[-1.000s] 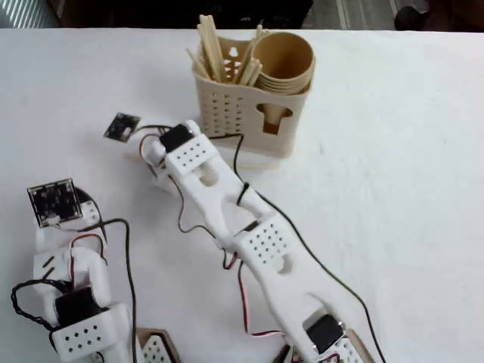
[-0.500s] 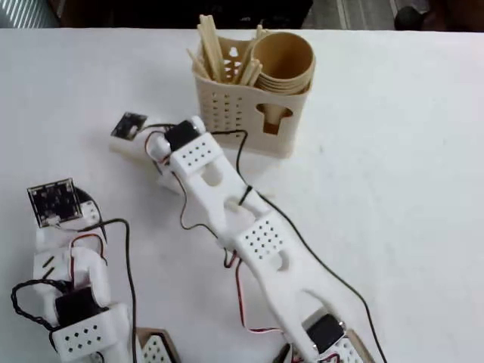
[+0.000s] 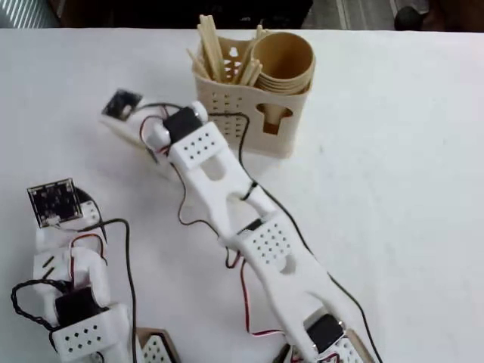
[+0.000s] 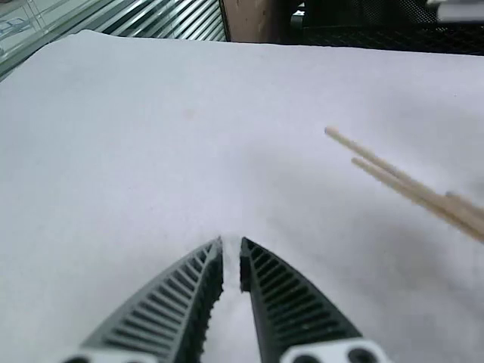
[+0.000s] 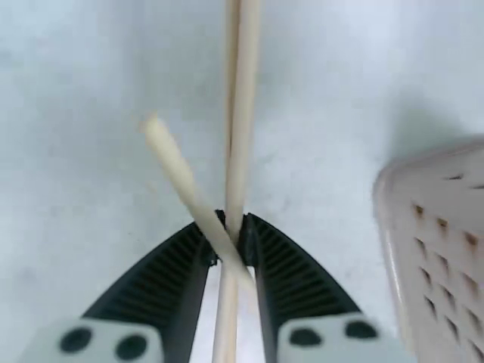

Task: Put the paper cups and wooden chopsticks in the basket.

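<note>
Pinching the chopsticks (image 5: 242,91) between its tips, crossed and jutting ahead, the right gripper (image 5: 231,224) sits beside the basket (image 5: 431,227), likely to lift them in; the left gripper (image 4: 231,249) rests closed, empty.

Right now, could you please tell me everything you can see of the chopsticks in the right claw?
The chopsticks are thin, straight sticks of pale bare wood. The right claw is shut on them near its tips. What looks like two lie close together and run straight out ahead of the claw; another crosses them at a slant, its blunt end free. The white table lies behind them, and the basket stands apart to one side.
</note>
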Robot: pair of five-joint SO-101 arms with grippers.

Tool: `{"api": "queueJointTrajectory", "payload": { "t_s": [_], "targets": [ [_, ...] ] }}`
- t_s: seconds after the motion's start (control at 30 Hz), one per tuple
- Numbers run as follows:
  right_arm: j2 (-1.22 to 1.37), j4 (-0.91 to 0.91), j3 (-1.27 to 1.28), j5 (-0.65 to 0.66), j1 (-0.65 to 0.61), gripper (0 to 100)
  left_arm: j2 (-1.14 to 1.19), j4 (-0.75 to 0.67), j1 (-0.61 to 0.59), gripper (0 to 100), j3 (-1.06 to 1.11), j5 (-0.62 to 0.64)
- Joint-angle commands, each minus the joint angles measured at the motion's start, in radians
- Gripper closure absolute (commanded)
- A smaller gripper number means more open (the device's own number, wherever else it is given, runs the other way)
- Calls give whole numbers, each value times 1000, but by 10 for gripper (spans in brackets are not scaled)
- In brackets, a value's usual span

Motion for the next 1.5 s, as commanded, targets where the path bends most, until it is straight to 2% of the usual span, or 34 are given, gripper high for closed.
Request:
{"api": "queueJointTrajectory", "payload": {
  "t_s": [0.0, 0.33, 0.7, 0.97, 1.2, 1.37, 1.47],
  "targets": [
    [-154, 7, -9, -51, -10, 981, -13, -5, -2, 935, -34, 6],
    [-449, -21, -21, -224, -15, 981, -13, -5, -2, 935, -34, 6],
    [-708, -208, -21, -255, -5, 981, -13, -5, -2, 935, -34, 6],
    [-731, -346, -21, -256, 76, 981, -13, -5, -2, 935, -32, 6],
    [-727, -570, -9, -341, 173, 981, -13, -5, -2, 935, -32, 6],
    [-645, -742, -11, -344, 236, 981, -13, -5, -2, 935, -32, 6],
    [-573, -785, -12, -345, 266, 981, -13, -5, -2, 935, -32, 6]
  ]
}}
